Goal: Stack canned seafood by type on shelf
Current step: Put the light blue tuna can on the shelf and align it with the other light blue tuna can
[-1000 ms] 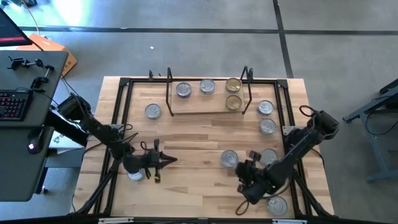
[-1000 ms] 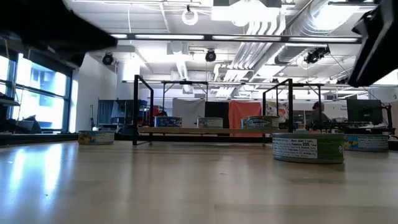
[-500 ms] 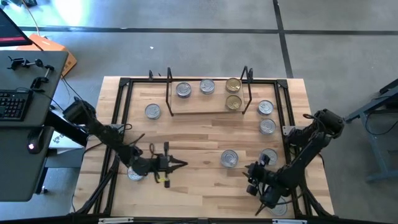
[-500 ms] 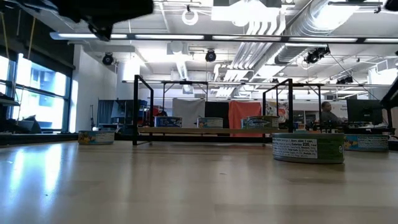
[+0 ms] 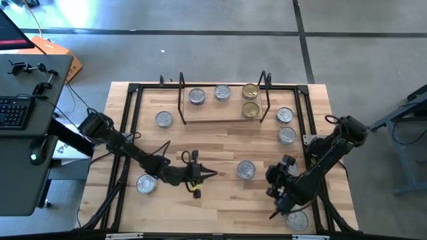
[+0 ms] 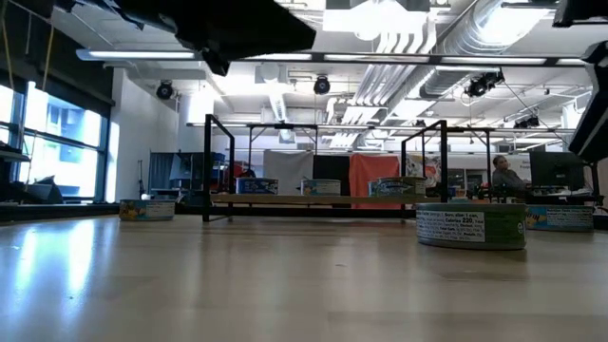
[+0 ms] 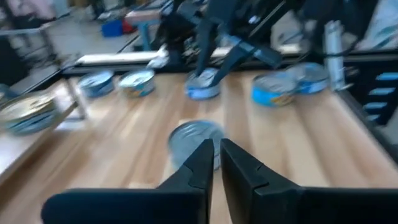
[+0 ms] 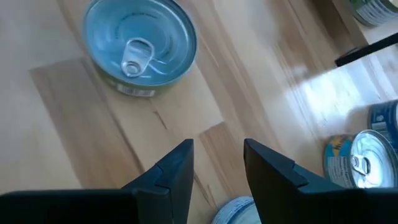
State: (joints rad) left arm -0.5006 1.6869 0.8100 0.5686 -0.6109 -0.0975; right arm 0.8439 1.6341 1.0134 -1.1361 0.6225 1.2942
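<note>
Over the middle of the table (image 5: 220, 143) hangs my left gripper (image 5: 208, 175), its fingers (image 7: 200, 163) drawn nearly together with only a thin slit between them and nothing held. It points across the boards toward a silver-lidded tin (image 5: 246, 170) that sits just ahead of the tips. Behind my left arm, near the table's left front corner, another tin (image 5: 145, 184) stands alone.

My right gripper (image 5: 288, 167) hovers near the right front corner, its fingers (image 8: 174, 168) parted over bare wood and clamped on nothing. One tin (image 8: 142, 45) with a pull tab lies ahead of it, apart from the fingertips, and another (image 5: 297, 219) sits close by my right arm at the table's front edge.

At the back stands the shelf (image 5: 213, 112). On it sit two silver tins (image 5: 197, 97) side by side and two gold-lidded tins (image 5: 250, 91) at its right end. One silver tin (image 5: 164, 119) stands just left of the shelf, and two more (image 5: 285, 116) stand just right of it, one before the other.
</note>
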